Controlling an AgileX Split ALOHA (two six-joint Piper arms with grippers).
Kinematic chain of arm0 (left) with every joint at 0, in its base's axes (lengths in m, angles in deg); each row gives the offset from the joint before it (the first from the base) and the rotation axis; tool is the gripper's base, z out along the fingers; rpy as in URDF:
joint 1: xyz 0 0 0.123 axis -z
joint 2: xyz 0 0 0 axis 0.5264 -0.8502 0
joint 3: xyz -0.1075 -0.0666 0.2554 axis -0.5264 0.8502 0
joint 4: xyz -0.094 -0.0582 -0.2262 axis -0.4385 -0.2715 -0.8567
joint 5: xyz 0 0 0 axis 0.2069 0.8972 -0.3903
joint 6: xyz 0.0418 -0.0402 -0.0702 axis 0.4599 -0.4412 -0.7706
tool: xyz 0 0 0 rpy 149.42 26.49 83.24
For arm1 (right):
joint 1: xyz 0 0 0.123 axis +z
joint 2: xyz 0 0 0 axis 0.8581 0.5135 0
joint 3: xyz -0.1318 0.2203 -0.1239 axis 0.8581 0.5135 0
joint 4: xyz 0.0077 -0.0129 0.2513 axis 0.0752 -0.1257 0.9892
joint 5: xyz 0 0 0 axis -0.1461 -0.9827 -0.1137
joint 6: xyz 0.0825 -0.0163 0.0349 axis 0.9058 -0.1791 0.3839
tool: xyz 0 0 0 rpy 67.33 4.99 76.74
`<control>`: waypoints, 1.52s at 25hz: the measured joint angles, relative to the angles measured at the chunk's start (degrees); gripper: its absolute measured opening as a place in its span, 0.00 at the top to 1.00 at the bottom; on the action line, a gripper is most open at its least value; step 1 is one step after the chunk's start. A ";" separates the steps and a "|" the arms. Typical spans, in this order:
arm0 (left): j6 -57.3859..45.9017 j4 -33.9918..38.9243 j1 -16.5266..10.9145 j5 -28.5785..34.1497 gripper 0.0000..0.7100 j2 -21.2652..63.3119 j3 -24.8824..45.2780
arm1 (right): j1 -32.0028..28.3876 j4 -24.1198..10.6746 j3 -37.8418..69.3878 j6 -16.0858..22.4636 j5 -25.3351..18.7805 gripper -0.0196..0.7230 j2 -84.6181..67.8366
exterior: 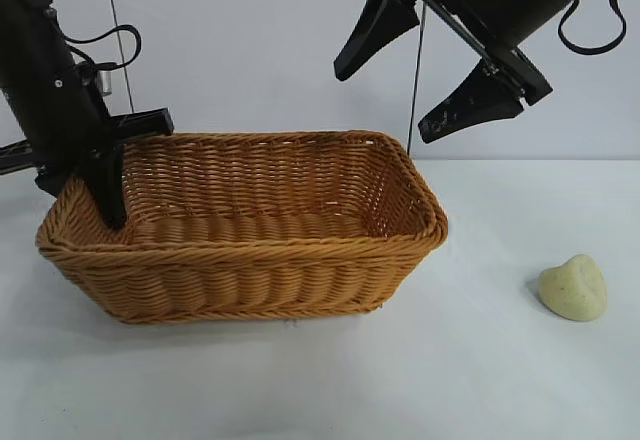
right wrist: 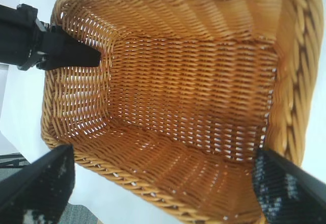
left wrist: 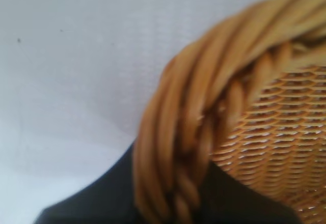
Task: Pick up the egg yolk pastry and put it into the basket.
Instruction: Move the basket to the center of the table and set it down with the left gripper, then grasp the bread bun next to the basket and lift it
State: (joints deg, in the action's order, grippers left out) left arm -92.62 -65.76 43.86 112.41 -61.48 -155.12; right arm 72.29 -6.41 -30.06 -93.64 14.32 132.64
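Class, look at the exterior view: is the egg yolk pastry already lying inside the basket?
No, the egg yolk pastry lies on the white table to the right of the basket, apart from it.

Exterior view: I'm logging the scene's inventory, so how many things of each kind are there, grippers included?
Basket: 1
Pastry: 1
Grippers: 2, the left gripper clamped on the basket's rim, the right gripper open above the basket
Total: 4
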 joint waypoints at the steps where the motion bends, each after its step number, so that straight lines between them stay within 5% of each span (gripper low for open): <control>1: 0.16 0.05 0.45 0.00 0.79 0.00 0.00 | 0.00 0.00 0.00 0.00 0.00 0.10 0.00; 6: 0.57 -0.77 2.42 -0.66 0.79 -1.34 -0.69 | 0.00 0.00 0.00 0.00 0.00 0.10 0.00; 19: 1.85 -0.95 2.37 -3.34 0.77 -6.55 -0.96 | 0.00 0.00 0.00 0.00 0.00 0.10 0.00; 27: 1.85 -1.38 2.37 -2.15 0.12 -6.55 -1.37 | 0.00 0.00 0.00 0.00 0.00 0.10 0.00; 38: 1.85 0.09 2.37 10.86 0.03 -6.62 -16.78 | 0.00 0.00 0.00 0.00 0.00 0.10 0.00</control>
State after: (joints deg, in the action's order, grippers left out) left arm -90.77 -65.67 46.22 123.27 -68.09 -171.90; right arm 72.29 -6.41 -30.06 -93.64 14.32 132.64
